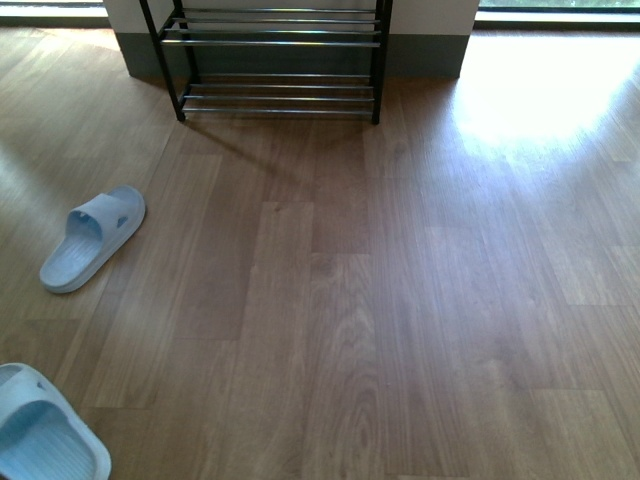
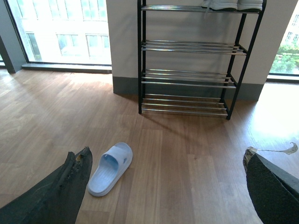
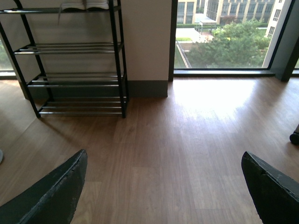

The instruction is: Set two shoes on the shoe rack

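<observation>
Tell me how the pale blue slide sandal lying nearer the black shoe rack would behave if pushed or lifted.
The pale blue one-piece slide sandal looks like moulded foam, so probably light and slightly bendy. Lying flat on the smooth wooden floor, it would likely slide, not roll or tip.

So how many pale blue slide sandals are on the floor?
2. One pale blue plastic slide sandal lies at the front view's left; the other sits at its bottom-left corner, partly cropped. More could lie off-frame.

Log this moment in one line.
shoes: two on rack top tier, only soles seen | left gripper: open, empty | right gripper: open, empty | floor: two blue slippers
</observation>
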### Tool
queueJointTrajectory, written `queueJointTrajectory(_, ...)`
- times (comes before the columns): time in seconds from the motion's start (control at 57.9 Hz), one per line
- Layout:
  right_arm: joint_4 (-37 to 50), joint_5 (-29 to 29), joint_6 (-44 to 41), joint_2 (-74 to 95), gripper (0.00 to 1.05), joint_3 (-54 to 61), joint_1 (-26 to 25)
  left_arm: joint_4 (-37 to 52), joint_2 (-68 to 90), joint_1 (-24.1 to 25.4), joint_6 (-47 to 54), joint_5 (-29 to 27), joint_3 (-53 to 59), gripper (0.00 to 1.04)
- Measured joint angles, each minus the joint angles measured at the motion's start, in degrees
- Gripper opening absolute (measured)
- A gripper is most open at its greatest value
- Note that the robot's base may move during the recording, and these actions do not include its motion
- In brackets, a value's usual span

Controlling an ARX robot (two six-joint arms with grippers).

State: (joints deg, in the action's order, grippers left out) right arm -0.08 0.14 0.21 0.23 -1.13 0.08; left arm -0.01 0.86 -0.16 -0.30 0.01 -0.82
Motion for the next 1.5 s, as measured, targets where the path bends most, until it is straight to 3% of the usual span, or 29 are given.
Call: queueJointTrajectory(1.502,0.00,-0.31,0.00,0.00,0.96,0.00,-0.02,-0.02,0.00,0.00,0.02,-0.15,0.00,0.95)
